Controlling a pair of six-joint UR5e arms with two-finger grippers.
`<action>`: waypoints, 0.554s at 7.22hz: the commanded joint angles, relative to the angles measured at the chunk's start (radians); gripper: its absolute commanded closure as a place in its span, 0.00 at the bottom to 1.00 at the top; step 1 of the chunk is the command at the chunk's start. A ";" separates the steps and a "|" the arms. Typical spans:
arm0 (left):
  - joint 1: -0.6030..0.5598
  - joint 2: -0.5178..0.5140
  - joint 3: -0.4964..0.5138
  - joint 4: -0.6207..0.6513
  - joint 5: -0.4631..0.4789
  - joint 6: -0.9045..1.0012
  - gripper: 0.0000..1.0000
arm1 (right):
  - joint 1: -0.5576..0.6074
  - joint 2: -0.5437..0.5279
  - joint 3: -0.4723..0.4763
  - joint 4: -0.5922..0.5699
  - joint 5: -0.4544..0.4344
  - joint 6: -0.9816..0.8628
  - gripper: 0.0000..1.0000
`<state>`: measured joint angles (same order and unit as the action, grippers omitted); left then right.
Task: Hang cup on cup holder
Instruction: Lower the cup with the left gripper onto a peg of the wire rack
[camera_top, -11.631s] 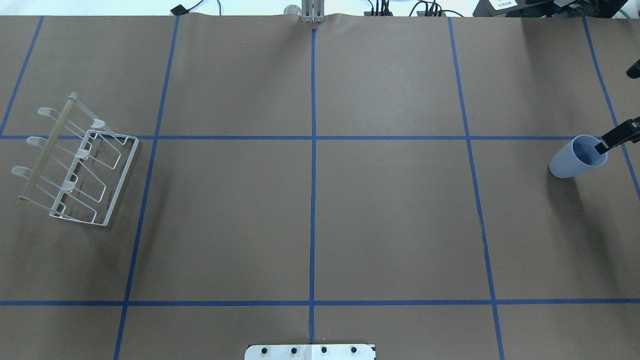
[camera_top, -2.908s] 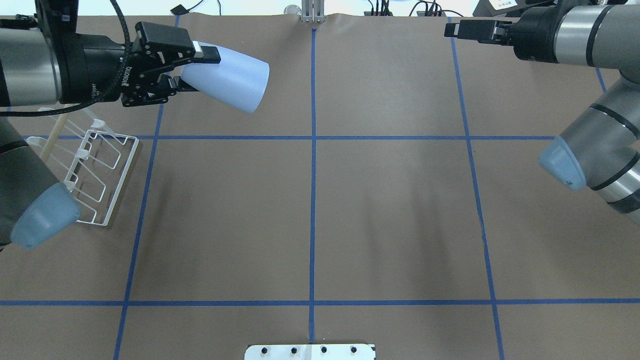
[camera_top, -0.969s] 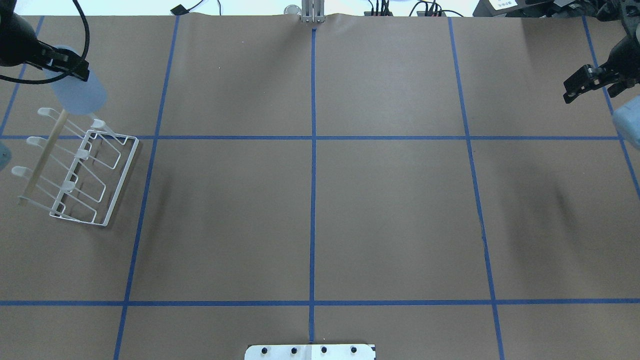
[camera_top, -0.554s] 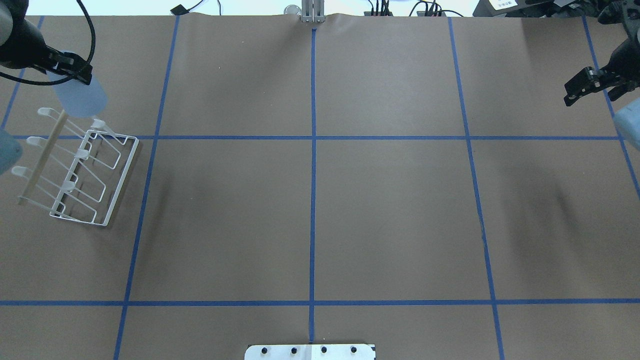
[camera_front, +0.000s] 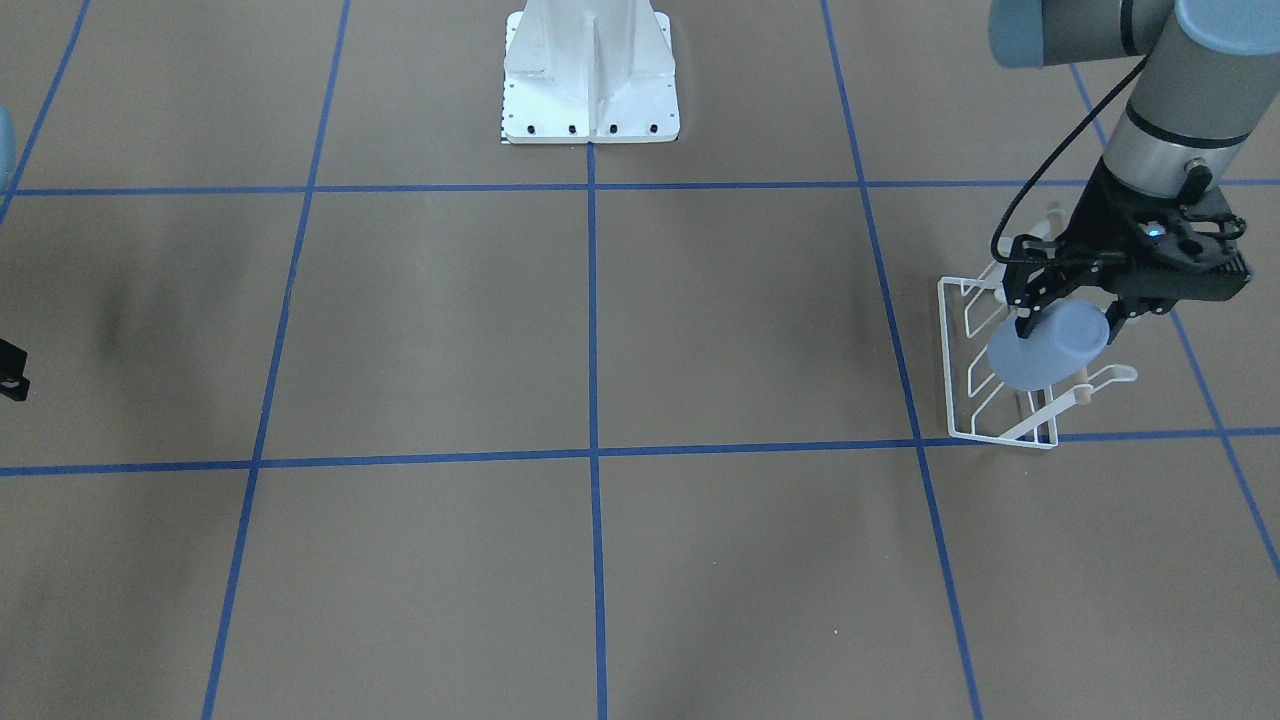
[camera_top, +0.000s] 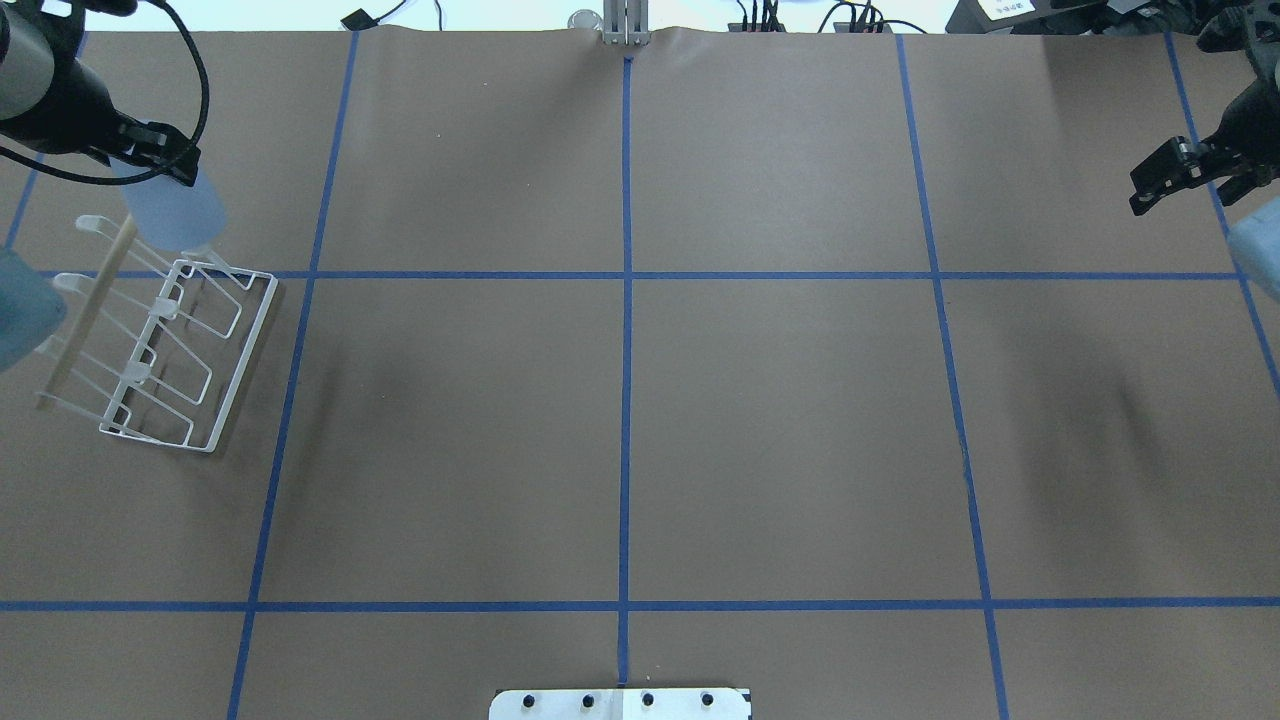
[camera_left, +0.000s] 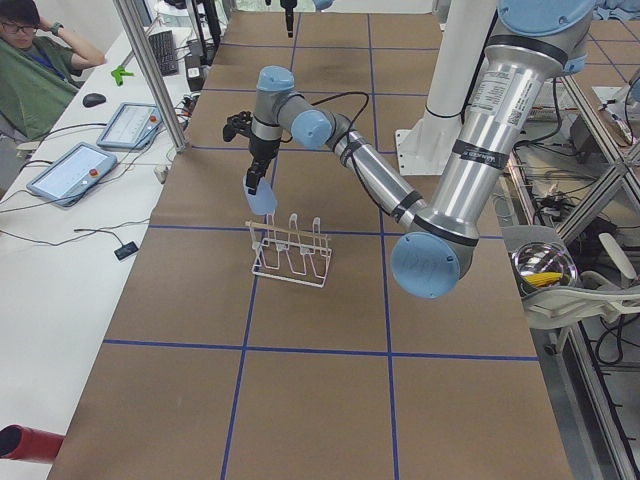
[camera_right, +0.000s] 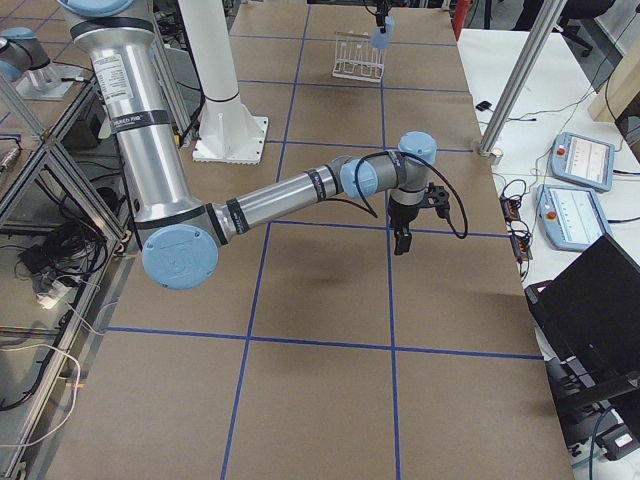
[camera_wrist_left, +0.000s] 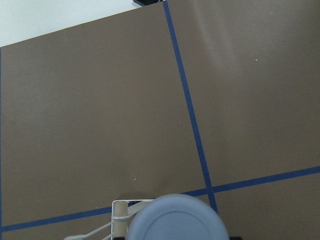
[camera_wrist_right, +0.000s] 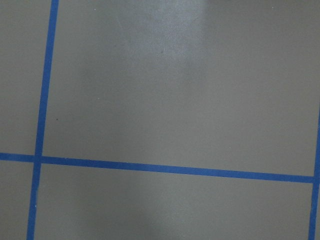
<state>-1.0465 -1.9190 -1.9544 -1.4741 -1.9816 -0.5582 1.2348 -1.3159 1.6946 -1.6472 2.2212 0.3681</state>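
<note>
My left gripper (camera_top: 150, 165) is shut on the light blue cup (camera_top: 178, 218) and holds it just above the far end of the white wire cup holder (camera_top: 244, 362). In the front view the cup (camera_front: 1047, 347) hangs tilted between the fingers over the holder (camera_front: 946, 360), beside a far prong. The left wrist view shows the cup's round closed end (camera_wrist_left: 177, 220) and a corner of the holder (camera_wrist_left: 114, 215). I cannot tell whether the cup touches a prong. My right gripper (camera_top: 1136, 192) is open and empty at the far right.
The white robot pedestal (camera_front: 590, 80) stands at the table's near middle edge. Brown paper with blue tape lines (camera_top: 626, 400) covers the table. Tablets and cables lie beyond the far edge (camera_left: 70, 170), where a person sits.
My left gripper has carried the cup down and closer to the holder's far end over the last second. The right gripper has hardly moved.
</note>
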 joint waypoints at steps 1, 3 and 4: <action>0.025 0.000 0.020 0.000 0.000 0.000 1.00 | 0.000 0.001 -0.007 0.001 0.000 0.000 0.00; 0.031 0.005 0.060 -0.027 0.000 0.003 1.00 | 0.000 0.001 -0.009 0.001 0.000 0.000 0.00; 0.033 0.008 0.087 -0.058 0.000 0.000 0.66 | 0.000 0.001 -0.010 0.001 0.000 0.000 0.00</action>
<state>-1.0162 -1.9152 -1.8972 -1.5008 -1.9819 -0.5568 1.2349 -1.3146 1.6858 -1.6460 2.2212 0.3682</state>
